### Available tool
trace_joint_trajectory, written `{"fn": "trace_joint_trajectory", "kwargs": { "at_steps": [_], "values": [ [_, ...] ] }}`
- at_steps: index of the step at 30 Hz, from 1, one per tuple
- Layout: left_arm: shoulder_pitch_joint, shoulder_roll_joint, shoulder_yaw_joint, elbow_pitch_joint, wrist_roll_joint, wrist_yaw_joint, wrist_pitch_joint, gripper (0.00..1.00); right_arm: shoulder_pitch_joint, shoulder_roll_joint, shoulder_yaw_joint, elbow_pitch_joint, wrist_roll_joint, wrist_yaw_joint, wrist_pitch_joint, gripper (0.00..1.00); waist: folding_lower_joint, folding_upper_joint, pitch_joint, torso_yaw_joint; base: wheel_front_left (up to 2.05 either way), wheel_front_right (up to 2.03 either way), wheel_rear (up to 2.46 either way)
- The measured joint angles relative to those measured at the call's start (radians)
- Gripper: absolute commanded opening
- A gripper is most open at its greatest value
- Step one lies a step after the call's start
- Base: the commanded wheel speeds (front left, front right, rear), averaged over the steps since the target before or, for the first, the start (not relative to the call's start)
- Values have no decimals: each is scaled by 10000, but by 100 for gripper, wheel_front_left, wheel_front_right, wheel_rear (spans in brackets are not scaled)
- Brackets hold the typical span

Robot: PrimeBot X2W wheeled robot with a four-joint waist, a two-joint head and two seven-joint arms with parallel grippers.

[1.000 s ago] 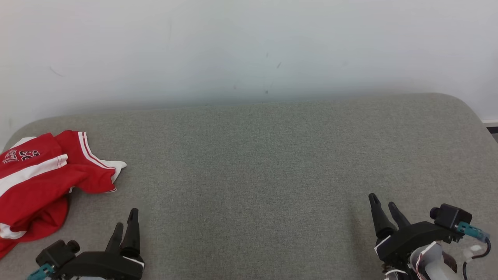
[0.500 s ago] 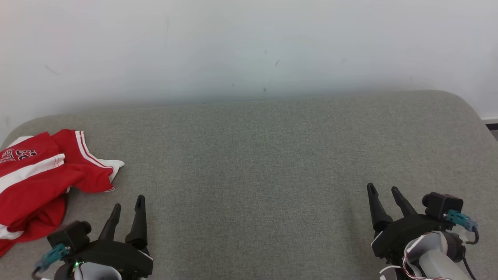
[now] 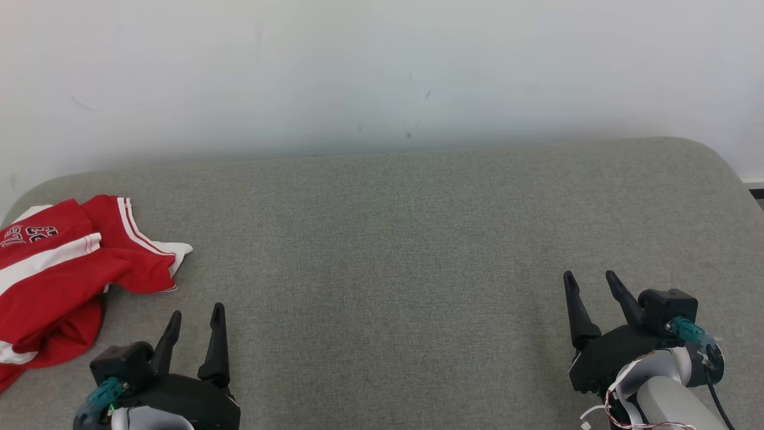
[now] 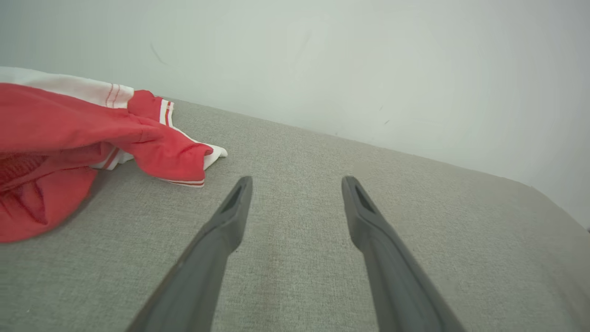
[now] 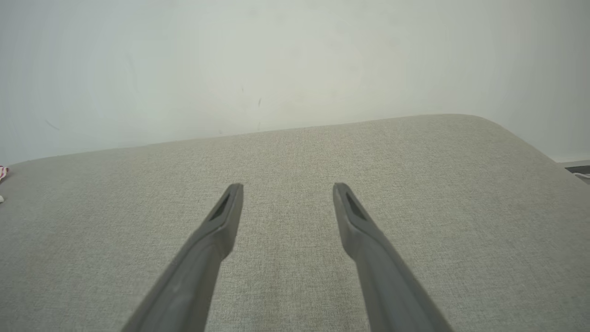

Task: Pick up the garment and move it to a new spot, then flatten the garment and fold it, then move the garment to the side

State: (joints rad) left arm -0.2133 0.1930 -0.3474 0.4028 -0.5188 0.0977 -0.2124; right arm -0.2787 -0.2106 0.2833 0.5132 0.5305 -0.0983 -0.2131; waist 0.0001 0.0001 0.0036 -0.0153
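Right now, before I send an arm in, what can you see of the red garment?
The red garment looks like a soft sports jersey: red cloth, white stripes and trim, a printed number, seemingly 23, near its far edge. It lies crumpled, folded over itself, at the far left of the grey fabric surface, cut off by the head view's left edge. A white-edged corner points right. Only the surface touches it; the open left claw sits apart, nearer the robot.
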Motion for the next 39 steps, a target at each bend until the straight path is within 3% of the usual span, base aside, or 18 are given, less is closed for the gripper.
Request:
{"fn": "trace_joint_trajectory", "kwargs": {
  "at_steps": [12,29,39],
  "values": [
    [-124,75,-224,-15,1076,255,-347,100,-217,136,-84,119,-744,-261,-387,100,0,0,76,-7,0,0,0],
    [-214,-17,-278,-23,1064,257,251,100,-170,119,-247,128,-583,-263,-234,100,0,0,8,202,0,0,0],
    [-256,-81,-546,-98,1095,255,460,100,244,-31,-309,-21,-583,-263,-140,100,-1,0,-98,833,0,0,0]
  ]
}}
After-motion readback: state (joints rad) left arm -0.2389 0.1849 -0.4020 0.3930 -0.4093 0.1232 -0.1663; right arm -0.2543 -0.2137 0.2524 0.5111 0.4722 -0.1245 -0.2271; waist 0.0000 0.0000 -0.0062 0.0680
